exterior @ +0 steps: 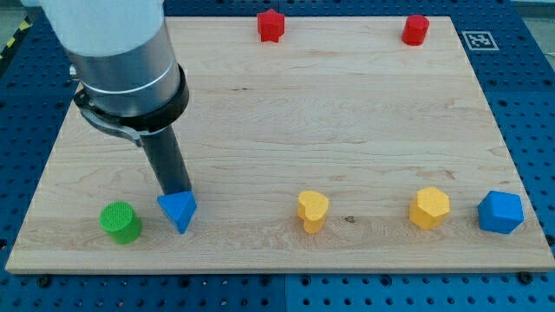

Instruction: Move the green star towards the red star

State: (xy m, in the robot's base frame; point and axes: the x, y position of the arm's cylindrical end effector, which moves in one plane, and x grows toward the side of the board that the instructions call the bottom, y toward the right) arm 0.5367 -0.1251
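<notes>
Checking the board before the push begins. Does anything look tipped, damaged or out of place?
Nothing looks tipped or damaged. One oddity: my tip is at the blue triangle, and no green star shows, only a green cylinder. The red star sits at the view's top.

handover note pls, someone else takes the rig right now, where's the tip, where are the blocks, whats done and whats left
Tip: my tip sits at the top edge of the blue triangle; contact can't be confirmed. There are no jaws, only the rod.
Blocks: the only green block in view is near the view's bottom left, just left of the triangle, and looks round from here. The red star is at the view's top edge.
Done: nothing visible; green sits far from red.
Left: probably bring the tip left of the green star, hidden behind my arm now, then push it right, toward the red star.
</notes>
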